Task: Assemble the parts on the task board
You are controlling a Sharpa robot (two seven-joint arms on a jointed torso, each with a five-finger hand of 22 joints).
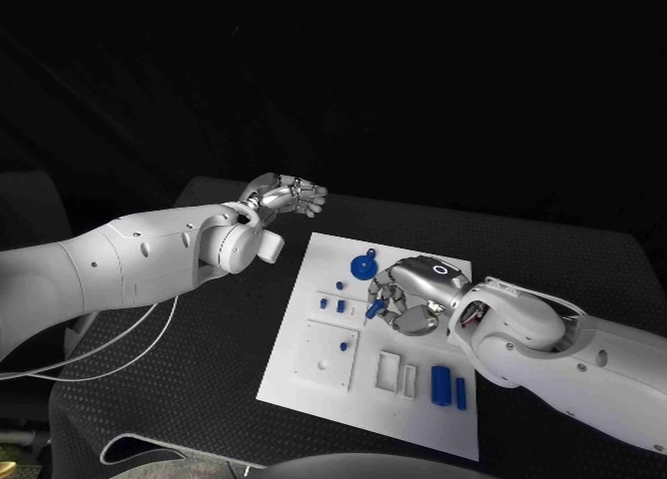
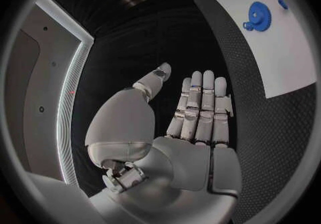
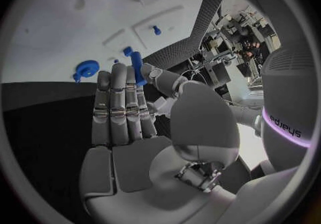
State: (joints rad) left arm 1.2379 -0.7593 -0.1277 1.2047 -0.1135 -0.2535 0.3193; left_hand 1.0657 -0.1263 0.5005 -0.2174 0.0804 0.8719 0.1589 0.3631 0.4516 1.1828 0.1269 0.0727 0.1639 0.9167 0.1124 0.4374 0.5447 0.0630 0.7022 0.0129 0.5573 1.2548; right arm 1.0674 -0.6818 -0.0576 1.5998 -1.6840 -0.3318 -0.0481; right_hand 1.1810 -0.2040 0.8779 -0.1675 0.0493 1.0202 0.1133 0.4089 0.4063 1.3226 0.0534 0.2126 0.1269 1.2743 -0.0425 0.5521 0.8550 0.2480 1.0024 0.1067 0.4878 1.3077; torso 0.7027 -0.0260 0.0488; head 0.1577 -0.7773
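Your right hand (image 1: 408,299) is pinching a blue peg (image 3: 136,67) at the fingertips over the task board (image 1: 313,374); it's risking a slip. Left hand (image 1: 287,196) is hanging open, empty.

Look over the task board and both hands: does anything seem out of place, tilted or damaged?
Nothing looks damaged or spilled. The task board lies flat on the table. The right hand holds a blue peg in its fingers above the board. The blue gear sits near the board's far edge. The left hand is open, off the board.

white task board (image 1: 313,374), blue parts (image 1: 449,384) on it
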